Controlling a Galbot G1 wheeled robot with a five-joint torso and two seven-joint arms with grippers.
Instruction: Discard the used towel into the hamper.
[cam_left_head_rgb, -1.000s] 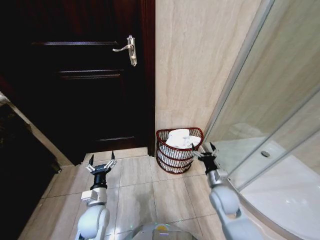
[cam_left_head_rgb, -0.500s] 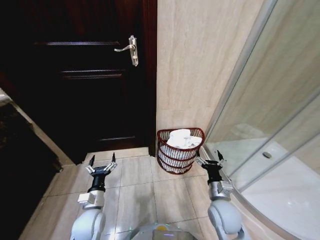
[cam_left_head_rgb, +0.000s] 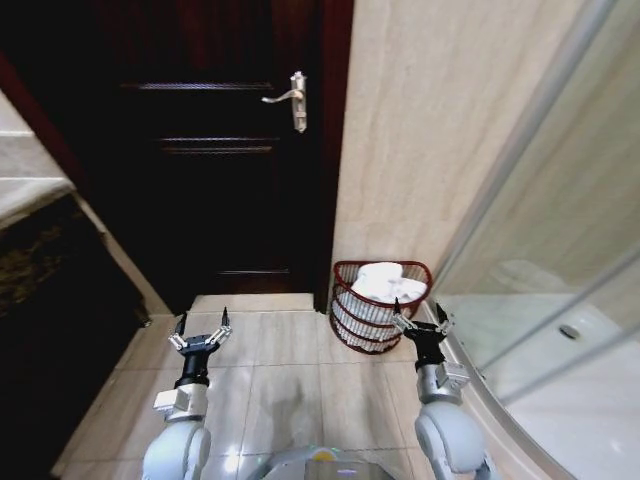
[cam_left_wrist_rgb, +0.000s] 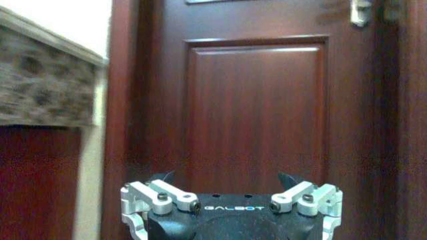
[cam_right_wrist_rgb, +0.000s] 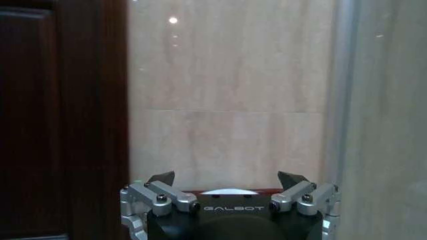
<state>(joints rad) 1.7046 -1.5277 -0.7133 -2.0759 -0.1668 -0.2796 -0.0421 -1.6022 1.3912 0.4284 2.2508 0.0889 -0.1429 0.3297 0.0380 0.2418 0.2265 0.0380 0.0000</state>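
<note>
The hamper is a dark reddish wire basket standing on the floor tiles in the corner between the door and the shower. A white towel lies bunched inside it, above the rim. My right gripper hangs open and empty just in front of the hamper's right side. In the right wrist view the right gripper is open, with the hamper's rim and a sliver of the towel just beyond it. My left gripper is open and empty over the tiles to the left, and in the left wrist view this gripper faces the door.
A dark wooden door with a metal handle stands ahead. A beige tiled wall rises behind the hamper. The glass shower enclosure curves along the right. A stone-topped cabinet is at the left.
The whole picture has shifted right, so the camera has turned left; the cabinet now shows at the left. The right arm drew back from the hamper's rim. The towel stays in the hamper.
</note>
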